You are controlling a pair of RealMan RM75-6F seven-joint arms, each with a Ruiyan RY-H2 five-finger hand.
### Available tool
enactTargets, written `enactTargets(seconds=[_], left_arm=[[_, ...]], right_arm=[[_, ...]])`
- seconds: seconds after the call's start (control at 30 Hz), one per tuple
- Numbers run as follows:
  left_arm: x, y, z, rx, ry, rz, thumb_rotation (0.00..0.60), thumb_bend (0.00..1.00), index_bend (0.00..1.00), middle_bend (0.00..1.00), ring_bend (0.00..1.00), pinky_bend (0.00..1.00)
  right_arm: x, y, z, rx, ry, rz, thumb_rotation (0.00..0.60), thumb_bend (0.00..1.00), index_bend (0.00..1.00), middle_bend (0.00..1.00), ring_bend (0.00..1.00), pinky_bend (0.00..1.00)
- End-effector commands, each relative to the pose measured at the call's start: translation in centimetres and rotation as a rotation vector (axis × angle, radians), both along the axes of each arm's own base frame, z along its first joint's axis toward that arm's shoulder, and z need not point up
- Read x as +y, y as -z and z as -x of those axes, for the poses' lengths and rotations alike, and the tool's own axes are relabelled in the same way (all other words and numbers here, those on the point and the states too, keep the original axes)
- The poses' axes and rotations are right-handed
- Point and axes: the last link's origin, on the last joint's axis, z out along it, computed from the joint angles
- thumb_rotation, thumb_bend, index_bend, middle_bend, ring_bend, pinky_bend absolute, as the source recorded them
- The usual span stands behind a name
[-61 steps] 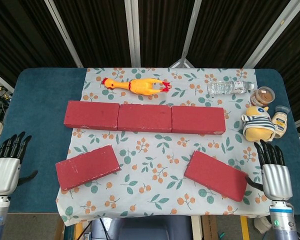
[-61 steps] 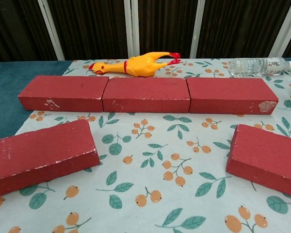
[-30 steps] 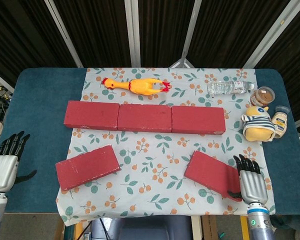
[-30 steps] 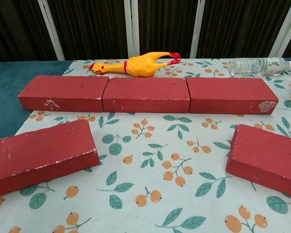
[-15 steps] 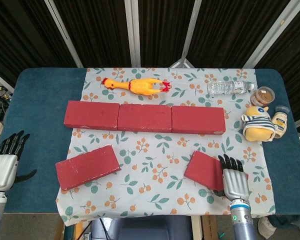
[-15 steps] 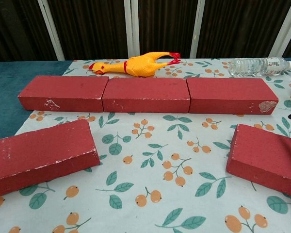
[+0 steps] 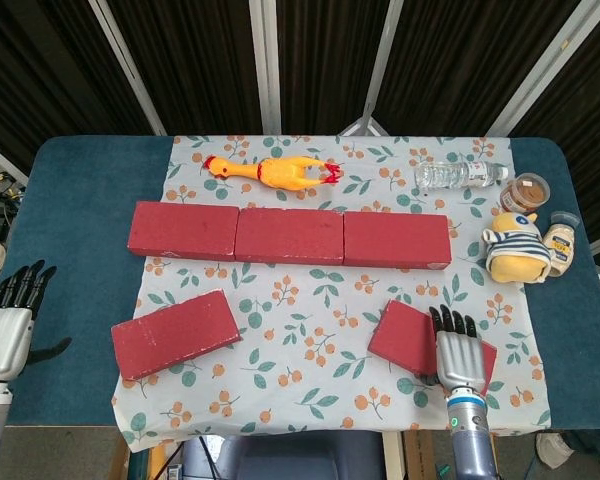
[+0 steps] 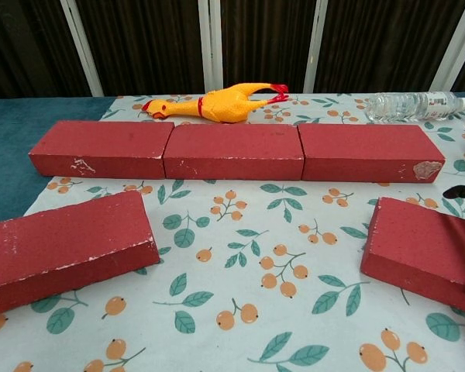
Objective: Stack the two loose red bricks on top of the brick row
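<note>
Three red bricks form a row (image 7: 289, 236) (image 8: 232, 151) across the patterned cloth. One loose red brick (image 7: 175, 333) (image 8: 62, 249) lies at the front left. The other loose brick (image 7: 408, 338) (image 8: 422, 249) lies at the front right, partly covered by my right hand (image 7: 460, 356), which hovers flat over its right half with fingers straight and spread. Only dark fingertips (image 8: 463, 192) of that hand show at the chest view's right edge. My left hand (image 7: 8, 325) is open at the table's left edge, well clear of the left brick.
A yellow rubber chicken (image 7: 270, 171) (image 8: 217, 101) lies behind the row. A water bottle (image 7: 458, 175) (image 8: 415, 105), a brown jar (image 7: 526, 190), a striped plush toy (image 7: 518, 247) and a small sauce bottle (image 7: 561, 241) stand at the right. Blue table (image 7: 75, 200) surrounds the cloth.
My right hand has moved left from the table's right edge until it lies over the right loose brick. The left hand has barely shifted. The bricks have not moved.
</note>
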Motion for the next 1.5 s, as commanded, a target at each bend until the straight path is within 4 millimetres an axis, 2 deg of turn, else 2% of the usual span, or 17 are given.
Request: enactTargets(seconds=[0.03, 0.3, 0.8, 0.87, 1.03, 1.13, 1.27, 1.37, 1.5], left_arm=[[0.0, 0.0, 0.0, 0.002, -0.002, 0.002, 0.600, 0.00, 0.00, 0.00, 0.00, 0.10], [0.1, 0.2, 0.1, 0.012, -0.006, 0.005, 0.600, 0.00, 0.00, 0.00, 0.00, 0.10], [0.1, 0.5, 0.0, 0.028, -0.011, 0.011, 0.600, 0.00, 0.00, 0.00, 0.00, 0.10], [0.1, 0.5, 0.0, 0.030, -0.012, 0.011, 0.600, 0.00, 0.00, 0.00, 0.00, 0.10], [0.1, 0.6, 0.0, 0.032, -0.014, 0.013, 0.600, 0.00, 0.00, 0.00, 0.00, 0.10], [0.1, 0.6, 0.0, 0.032, -0.014, 0.013, 0.600, 0.00, 0.00, 0.00, 0.00, 0.10], [0.1, 0.5, 0.0, 0.031, -0.013, 0.009, 0.600, 0.00, 0.00, 0.00, 0.00, 0.10], [0.1, 0.5, 0.1, 0.032, -0.019, 0.008, 0.600, 0.00, 0.00, 0.00, 0.00, 0.10], [0.2, 0.6, 0.1, 0.036, -0.022, 0.008, 0.600, 0.00, 0.00, 0.00, 0.00, 0.10]], right_arm=[[-0.3, 0.2, 0.0, 0.003, 0.002, 0.000, 0.600, 0.07, 0.00, 0.00, 0.00, 0.00], [-0.9, 0.3, 0.5, 0.016, 0.029, -0.005, 0.600, 0.07, 0.00, 0.01, 0.00, 0.00], [-1.9, 1.0, 1.3, 0.030, 0.057, -0.044, 0.600, 0.07, 0.01, 0.17, 0.17, 0.00], [-2.0, 1.0, 1.4, 0.033, 0.058, -0.047, 0.600, 0.06, 0.04, 0.21, 0.21, 0.00], [-2.1, 1.0, 1.3, 0.040, 0.051, -0.036, 0.600, 0.06, 0.22, 0.33, 0.29, 0.00], [-2.1, 0.8, 1.1, 0.029, 0.045, -0.028, 0.600, 0.06, 0.28, 0.35, 0.31, 0.00], [-2.4, -0.3, 0.4, 0.020, 0.016, -0.006, 0.600, 0.06, 0.31, 0.35, 0.32, 0.00], [-3.4, -3.1, -1.8, 0.011, -0.068, 0.032, 0.600, 0.06, 0.33, 0.36, 0.32, 0.00], [-4.7, -5.8, -4.3, 0.036, -0.144, 0.032, 0.600, 0.06, 0.36, 0.36, 0.32, 0.00]])
